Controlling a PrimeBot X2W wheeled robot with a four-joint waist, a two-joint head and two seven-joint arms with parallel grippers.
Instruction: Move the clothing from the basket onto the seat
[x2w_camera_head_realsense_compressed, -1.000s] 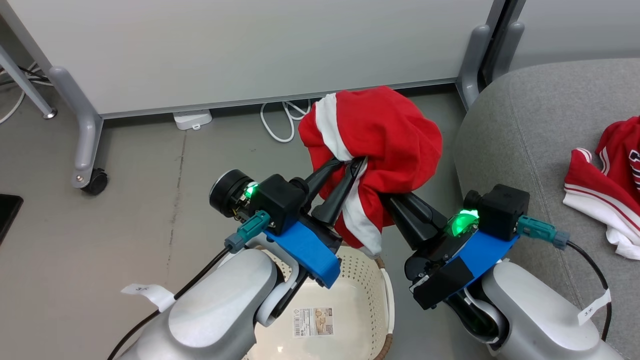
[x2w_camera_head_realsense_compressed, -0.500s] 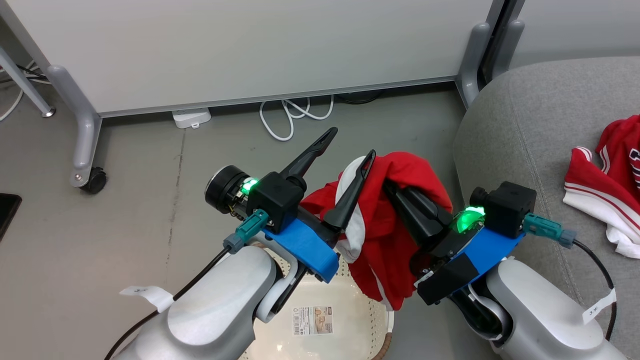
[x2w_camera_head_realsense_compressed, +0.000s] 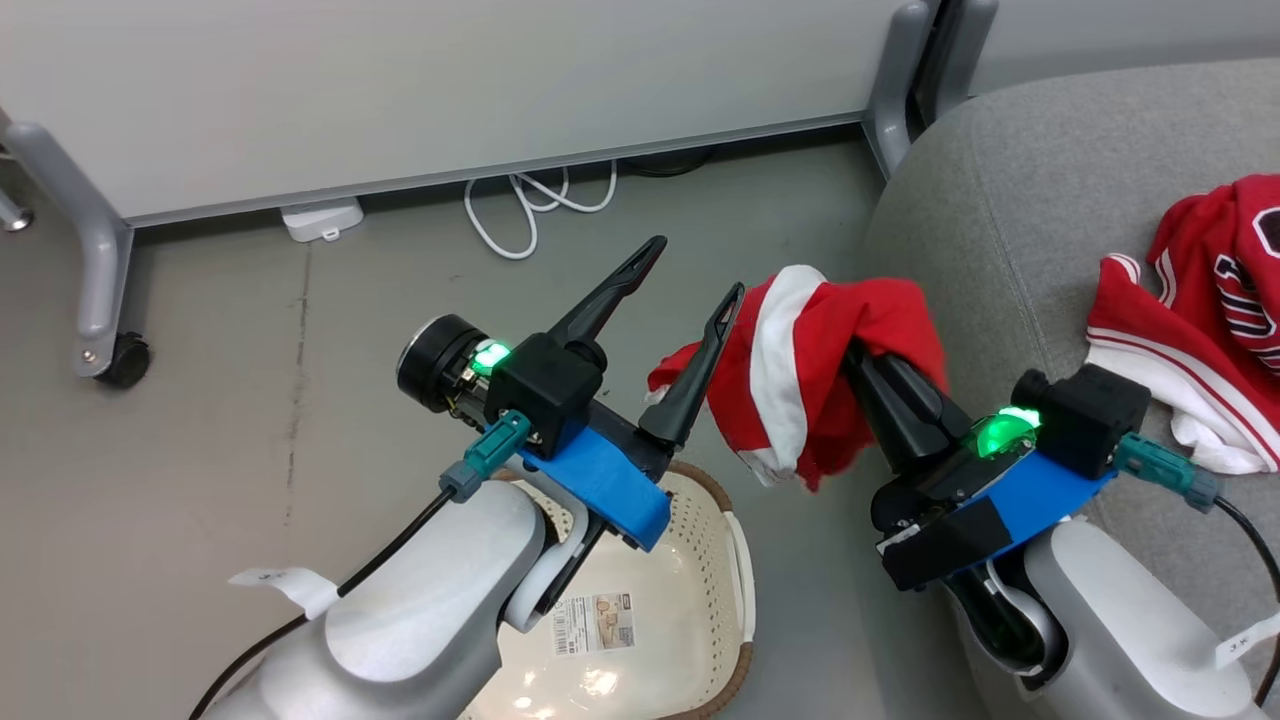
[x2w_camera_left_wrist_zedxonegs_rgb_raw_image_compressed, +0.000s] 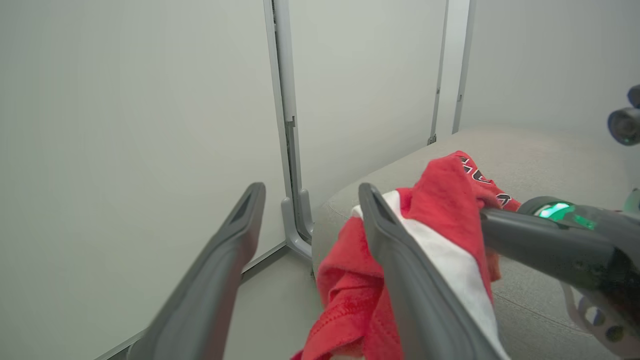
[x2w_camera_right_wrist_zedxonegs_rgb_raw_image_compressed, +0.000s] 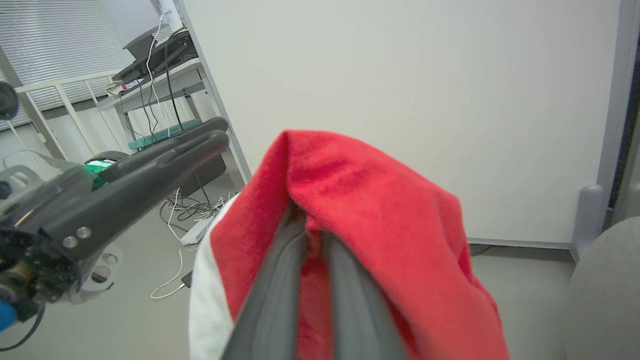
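**Left lets go; the right arm carries the last piece alone**

A second ago both grippers pinched the red garment (x2w_camera_head_realsense_compressed: 810, 380) and held it up in a high bundle. The left gripper (x2w_camera_head_realsense_compressed: 697, 268) has since released it: its jaws now stand wide with nothing between them, and the near finger sits just beside the cloth. We cannot tell whether it brushes the cloth. The right gripper (x2w_camera_head_realsense_compressed: 875, 375) has its jaws closed tight on the fabric, which drapes over its fingertips and hangs down in a loose fold with the white stripe outward.

The garment is in the air above the floor, between the basket (x2w_camera_head_realsense_compressed: 712, 540) and the seat (x2w_camera_head_realsense_compressed: 1000, 200), close to the seat's rounded front edge but not yet over it. The second garment (x2w_camera_head_realsense_compressed: 1190, 300) already lies on the cushion, well to the right.

Against the earlier frame, the bundle is lower and smaller. The whole head view has also slid, with the seat now larger in it, so the camera has moved and we do not read that as the furniture shifting.

What we can see of the basket's floor holds only its label, so we judge this to be the final carry — one arm to swing it over the cushion and open.
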